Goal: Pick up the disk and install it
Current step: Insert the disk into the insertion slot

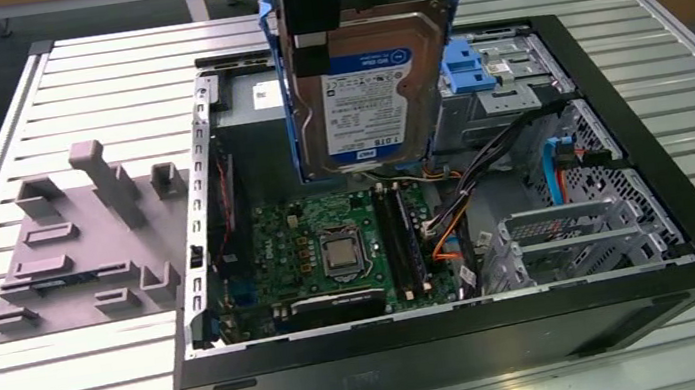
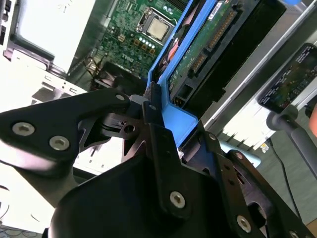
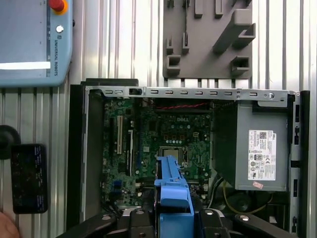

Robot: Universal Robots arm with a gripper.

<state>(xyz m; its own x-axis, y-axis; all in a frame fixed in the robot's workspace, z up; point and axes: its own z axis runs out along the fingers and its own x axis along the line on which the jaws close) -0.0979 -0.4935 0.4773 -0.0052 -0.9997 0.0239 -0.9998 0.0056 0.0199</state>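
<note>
The gripper (image 2: 166,116) is clenched on the disk (image 1: 370,91) by its blue rail, and the drive hangs upright directly beneath it. The disk is in the air above the open computer case (image 1: 653,215) — over the motherboard (image 1: 327,248).

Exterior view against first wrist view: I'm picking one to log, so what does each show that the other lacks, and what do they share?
Exterior view, not the first wrist view: the disk's labelled face, held above the open case, and the silver drive cage. First wrist view, not the exterior: a light-blue pendant and a black handheld device. Both: the motherboard, the grey fixture plate and the disk's blue rails.
</note>
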